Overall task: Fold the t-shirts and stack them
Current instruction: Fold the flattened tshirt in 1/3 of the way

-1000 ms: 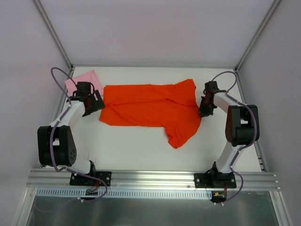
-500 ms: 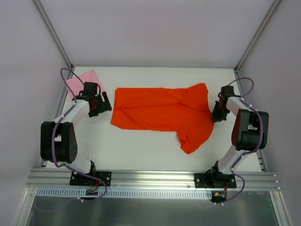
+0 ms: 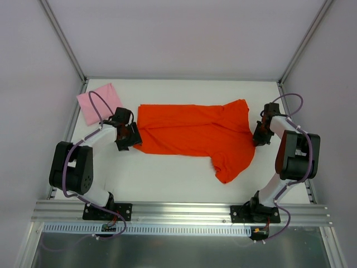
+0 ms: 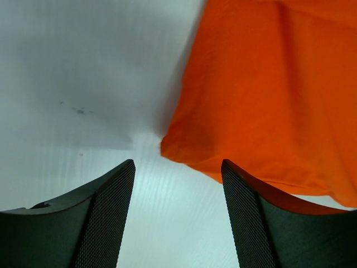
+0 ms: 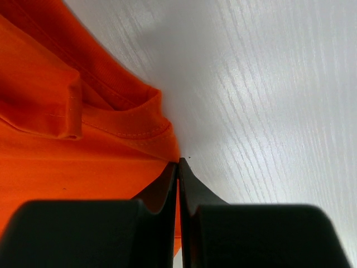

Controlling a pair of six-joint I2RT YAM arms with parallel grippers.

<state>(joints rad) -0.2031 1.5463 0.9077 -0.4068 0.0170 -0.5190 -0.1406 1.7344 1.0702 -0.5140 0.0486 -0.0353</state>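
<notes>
The orange-red t-shirt (image 3: 192,134) lies spread across the middle of the table, one sleeve hanging toward the front at the right. The pink shirt (image 3: 99,102) lies as a small folded square at the back left. My left gripper (image 3: 134,137) is open at the orange shirt's left edge; in the left wrist view its fingers (image 4: 109,206) straddle bare table just short of the shirt's corner (image 4: 184,153). My right gripper (image 3: 257,135) is shut on the orange shirt's right edge (image 5: 139,139), with cloth pinched between the closed fingers (image 5: 167,190).
The white table (image 3: 167,173) is walled by grey panels at the back and both sides. A metal rail (image 3: 178,215) runs along the near edge with both arm bases on it.
The orange shirt has slid to the right with my right gripper. My left gripper has moved from beside the pink shirt toward the front and right, up to the orange shirt's left edge.
</notes>
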